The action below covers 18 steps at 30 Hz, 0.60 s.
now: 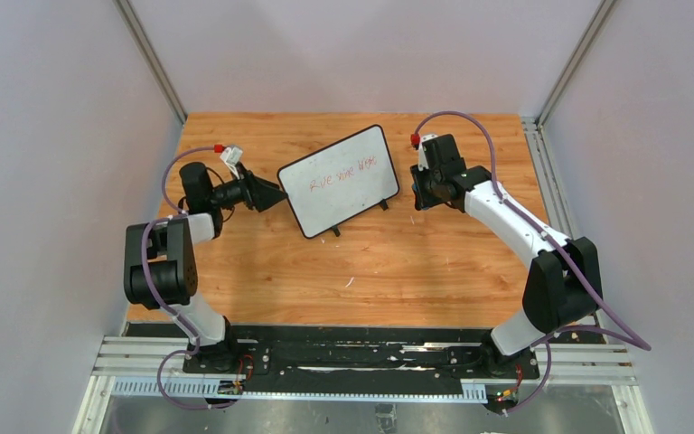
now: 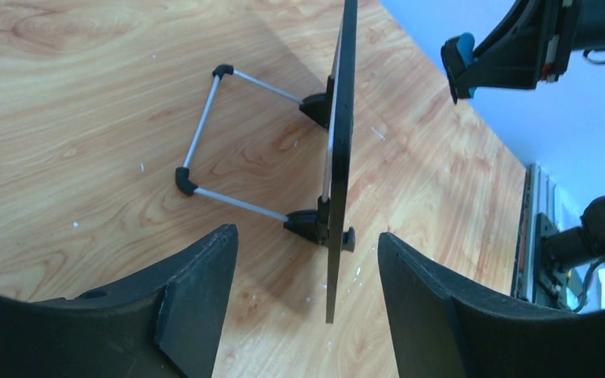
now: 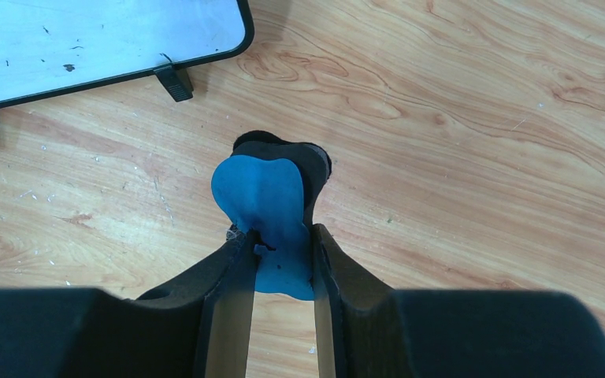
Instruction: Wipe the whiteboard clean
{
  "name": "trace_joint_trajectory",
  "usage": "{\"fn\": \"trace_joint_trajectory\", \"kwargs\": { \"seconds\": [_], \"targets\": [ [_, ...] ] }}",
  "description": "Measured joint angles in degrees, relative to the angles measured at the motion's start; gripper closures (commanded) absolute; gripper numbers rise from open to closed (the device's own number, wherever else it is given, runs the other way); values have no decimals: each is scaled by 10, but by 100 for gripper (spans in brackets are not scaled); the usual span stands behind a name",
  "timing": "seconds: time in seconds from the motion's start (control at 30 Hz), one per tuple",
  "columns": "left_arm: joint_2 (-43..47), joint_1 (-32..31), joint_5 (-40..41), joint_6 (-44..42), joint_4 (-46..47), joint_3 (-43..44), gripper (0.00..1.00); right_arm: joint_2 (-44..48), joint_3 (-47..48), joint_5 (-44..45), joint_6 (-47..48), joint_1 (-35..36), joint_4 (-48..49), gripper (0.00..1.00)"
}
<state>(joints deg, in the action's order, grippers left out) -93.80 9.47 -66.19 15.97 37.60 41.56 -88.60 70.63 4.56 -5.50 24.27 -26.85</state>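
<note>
The whiteboard (image 1: pixel 339 179) stands tilted on its wire stand at the table's middle back, with red writing on its face. My left gripper (image 1: pixel 276 194) is open at the board's left edge. In the left wrist view the board (image 2: pixel 339 142) is edge-on between the two fingers, touching neither. My right gripper (image 1: pixel 418 192) is shut on the blue-and-black eraser (image 3: pixel 272 213), just right of the board. The board's lower right corner (image 3: pixel 87 39) shows in the right wrist view, up left of the eraser. The eraser (image 2: pixel 463 53) also shows far off in the left wrist view.
The wire stand (image 2: pixel 205 150) props the board from behind on the wooden table (image 1: pixel 370 271). Grey walls and metal rails enclose the table on the left, right and back. The arm bases sit on a black plate (image 1: pixel 361 357) at the near edge.
</note>
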Motion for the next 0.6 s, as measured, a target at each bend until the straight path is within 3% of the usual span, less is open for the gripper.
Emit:
{"fn": "trace_joint_trajectory", "kwargs": {
  "seconds": [0.43, 0.6],
  "targets": [
    [-126, -6, -8, 305, 374, 15, 41, 0, 2, 0, 0, 0, 0, 99],
    [-129, -6, -10, 336, 409, 19, 43, -3, 7, 0, 0, 0, -1, 99]
  ]
}}
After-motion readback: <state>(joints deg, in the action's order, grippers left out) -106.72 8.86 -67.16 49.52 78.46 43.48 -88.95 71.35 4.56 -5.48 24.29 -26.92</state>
